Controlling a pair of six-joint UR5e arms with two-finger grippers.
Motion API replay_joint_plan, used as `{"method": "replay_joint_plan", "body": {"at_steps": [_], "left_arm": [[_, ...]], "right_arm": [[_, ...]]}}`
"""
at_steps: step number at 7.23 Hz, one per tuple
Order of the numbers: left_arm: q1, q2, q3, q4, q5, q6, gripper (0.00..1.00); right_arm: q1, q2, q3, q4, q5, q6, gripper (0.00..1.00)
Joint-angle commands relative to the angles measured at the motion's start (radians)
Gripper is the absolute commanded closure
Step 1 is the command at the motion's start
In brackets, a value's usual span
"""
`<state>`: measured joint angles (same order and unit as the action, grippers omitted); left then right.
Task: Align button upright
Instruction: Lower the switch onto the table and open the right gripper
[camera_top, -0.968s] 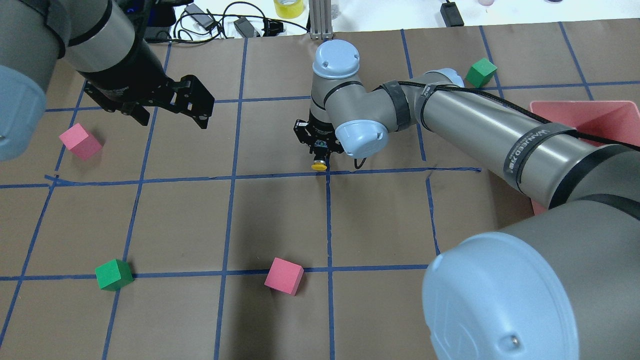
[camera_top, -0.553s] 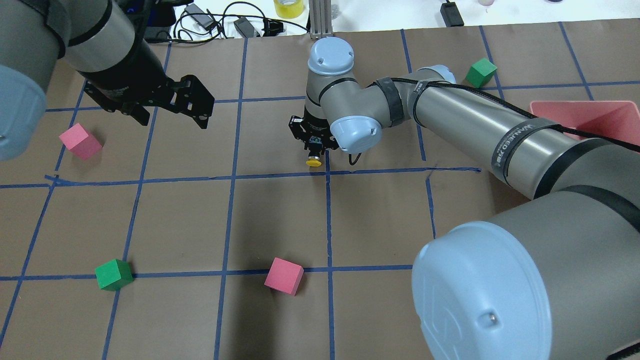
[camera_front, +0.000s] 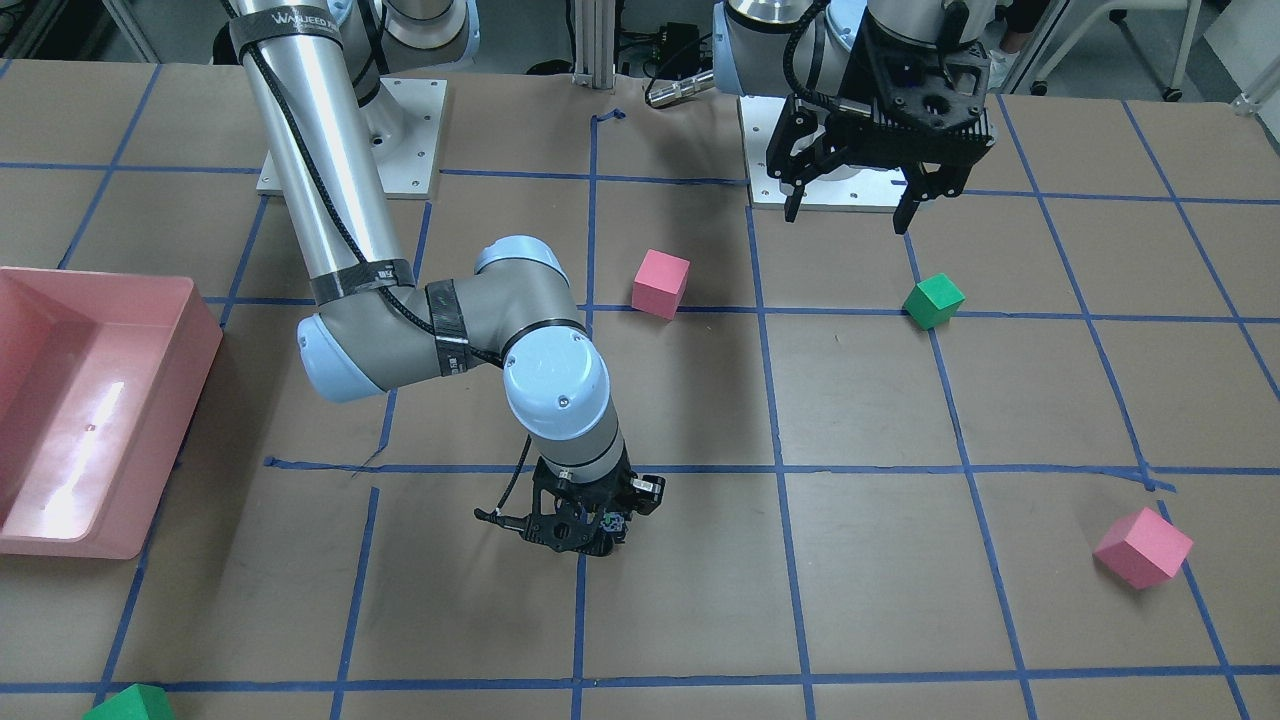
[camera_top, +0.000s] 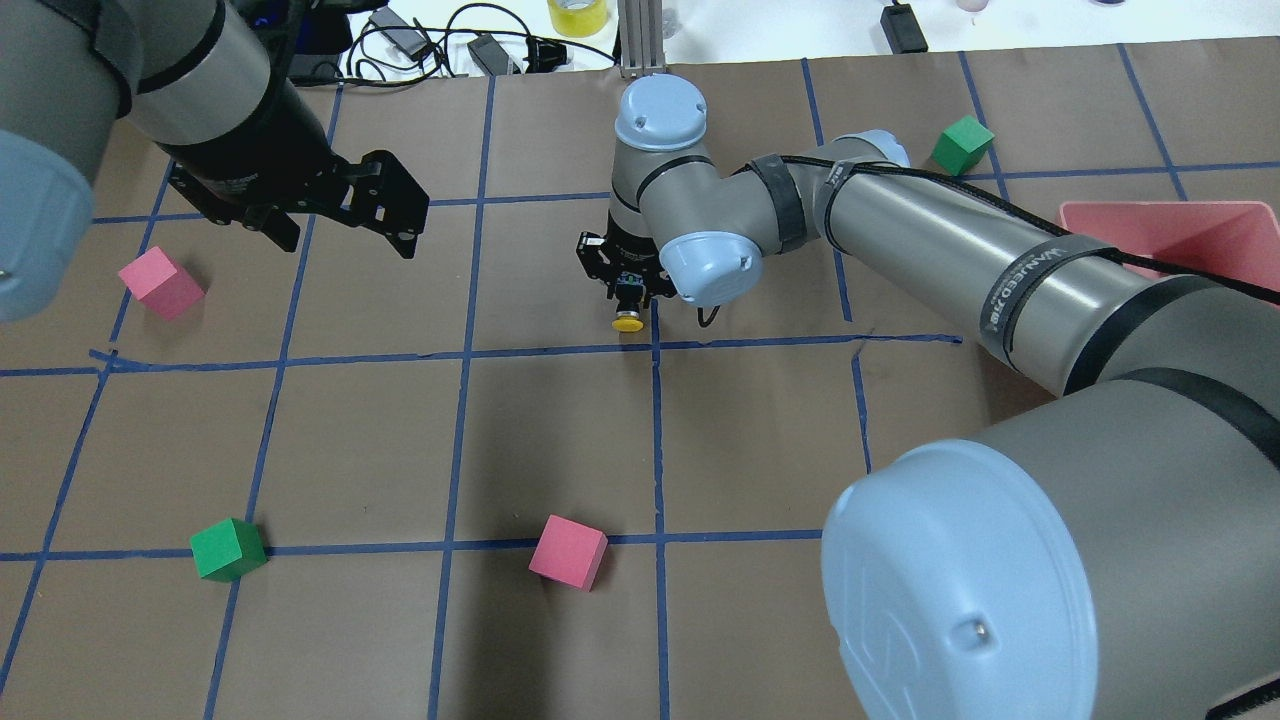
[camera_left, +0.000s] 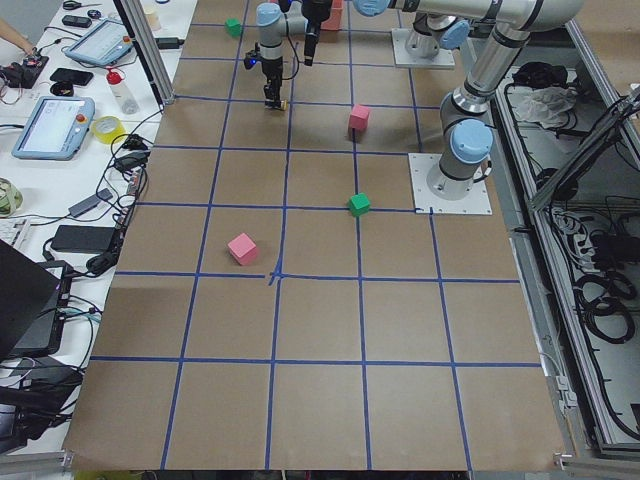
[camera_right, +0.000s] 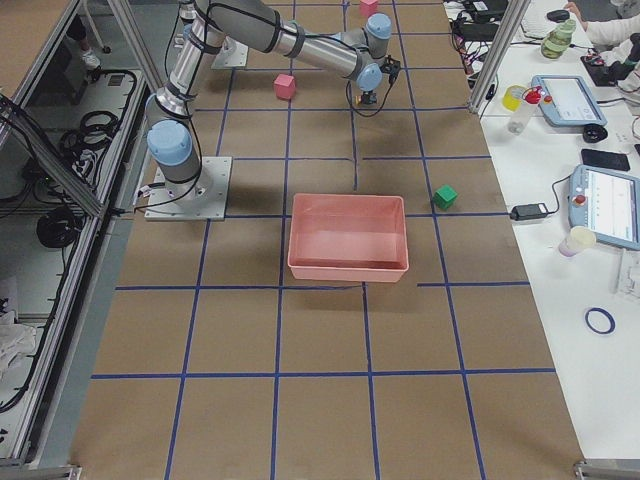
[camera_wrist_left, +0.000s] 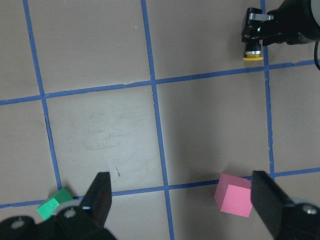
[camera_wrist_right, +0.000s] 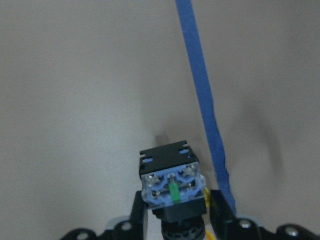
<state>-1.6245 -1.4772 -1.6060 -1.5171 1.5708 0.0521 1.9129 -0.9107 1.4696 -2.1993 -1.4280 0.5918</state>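
Near the middle of the table (camera_top: 550, 440), a flat top covered in brown paper and gridded with blue tape lines (camera_top: 657, 430), the right gripper (camera_top: 628, 296), black and two-fingered, points down. Its jaws are closed around the button (camera_top: 628, 323), a small push-button switch with a round yellow cap, black cylindrical body and black and blue contact block. The button sits low, just beside a tape crossing. From overhead the yellow cap sticks out sideways below the jaws, toward the robot. The right wrist camera shows the contact block at the far end, so the button appears to be lying over rather than upright. Whether it touches the table cannot be told.

The left gripper (camera_top: 345, 235), also black, hovers well apart on the robot's left, its jaws spread wide with nothing between them.

Several things could go wrong from here. The jaws pinch a narrow round body, so the button could swivel or slip while being turned. If it is let go before the contact block sits flat, it could topple, and the round cap would let it roll. The tape edge just beside it could leave the base rocking. Pressing down too far could jam it against the table. A pink cube (camera_top: 568, 552) and a green cube (camera_top: 228, 549) lie well apart and look like no obstacle.
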Motion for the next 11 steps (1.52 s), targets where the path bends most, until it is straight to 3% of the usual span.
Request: {"method": "replay_joint_plan", "body": {"at_steps": [1,4,5,8,9,11], "left_arm": [[0.0,0.0,0.0,0.0,0.0,0.0,0.0],[-0.002,0.0,-0.002,-0.005,0.0,-0.002,0.0],[-0.005,0.0,-0.005,-0.005,0.0,-0.011,0.0],[-0.008,0.003,-0.018,0.006,-0.002,-0.021,0.0],[-0.008,0.006,-0.035,0.012,-0.003,-0.04,0.0],[-0.011,0.002,-0.113,0.139,-0.002,-0.054,0.0]], "right_arm": [[0.0,-0.005,0.004,0.0,0.0,-0.015,0.01],[0.0,-0.039,0.011,0.0,-0.015,-0.03,0.0],[-0.002,-0.078,0.027,0.015,-0.032,-0.109,0.0],[-0.037,-0.166,0.124,0.023,-0.057,-0.226,0.0],[-0.052,-0.194,0.123,0.07,-0.055,-0.246,0.0],[-0.127,-0.272,0.123,0.212,-0.055,-0.341,0.0]]}}
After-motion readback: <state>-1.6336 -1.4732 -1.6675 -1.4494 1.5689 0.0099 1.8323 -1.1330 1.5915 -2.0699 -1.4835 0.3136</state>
